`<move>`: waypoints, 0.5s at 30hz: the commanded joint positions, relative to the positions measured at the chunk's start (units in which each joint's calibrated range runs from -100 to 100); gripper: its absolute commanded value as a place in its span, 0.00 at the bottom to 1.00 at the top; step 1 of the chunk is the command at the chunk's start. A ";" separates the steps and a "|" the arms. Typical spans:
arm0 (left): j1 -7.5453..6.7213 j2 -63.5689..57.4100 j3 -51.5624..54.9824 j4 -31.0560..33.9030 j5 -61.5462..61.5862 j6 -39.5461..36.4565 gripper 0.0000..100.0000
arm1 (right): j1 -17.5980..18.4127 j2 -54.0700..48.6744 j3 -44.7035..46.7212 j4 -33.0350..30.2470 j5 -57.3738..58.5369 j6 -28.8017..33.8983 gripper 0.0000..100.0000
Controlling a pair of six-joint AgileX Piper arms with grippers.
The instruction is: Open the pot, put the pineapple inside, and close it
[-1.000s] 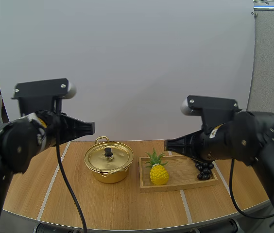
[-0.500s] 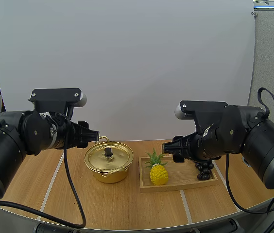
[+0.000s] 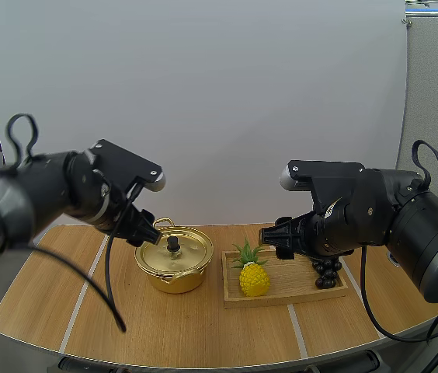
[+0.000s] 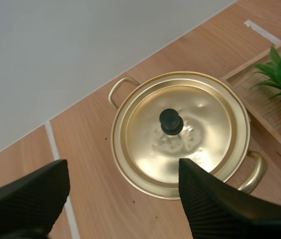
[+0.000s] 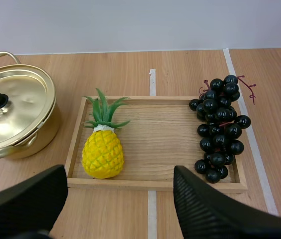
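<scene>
Pot [image 3: 174,260] was brass-coloured metal, polished and glossy. Its lid [image 4: 180,129], of the same metal, carried small dents and mirror-like glare. Lid knob [image 4: 171,121] was black and smooth, and looked like plastic. Tray [image 5: 140,182] was pale wood, matt, with visible grain. Table [image 3: 203,326] had a wood-grain top with a satin finish. Pineapple [image 5: 102,153] had a yellow scaled skin with a dull sheen and plastic-looking leaves. Grapes [image 5: 220,129] had black, glossy skins. Fingers [image 4: 215,209] of left gripper [image 4: 122,164] and right gripper [image 5: 119,169] were matt black, with finely ribbed inner faces.

My left arm [image 3: 48,198] and right arm [image 3: 394,221]: black, bulbous rounded housings, small silver screws. My left tool [image 4: 123,172] and right tool [image 5: 119,175]: black wedge fingers [image 4: 215,209], ribbed inner faces.
</scene>
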 commanded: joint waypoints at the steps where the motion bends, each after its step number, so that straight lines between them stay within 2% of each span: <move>1: -0.71 4.74 -2.92 -5.99 0.84 6.03 1.00 | 0.05 -0.40 -0.46 0.07 -0.47 0.00 1.00; 8: -2.85 16.88 -10.14 -6.01 1.00 6.84 1.00 | 0.05 -0.40 -0.46 0.07 -0.47 0.00 1.00; 15: -2.86 28.45 -16.63 -6.11 3.46 7.21 1.00 | 0.05 -0.40 -0.46 0.07 -0.47 0.00 1.00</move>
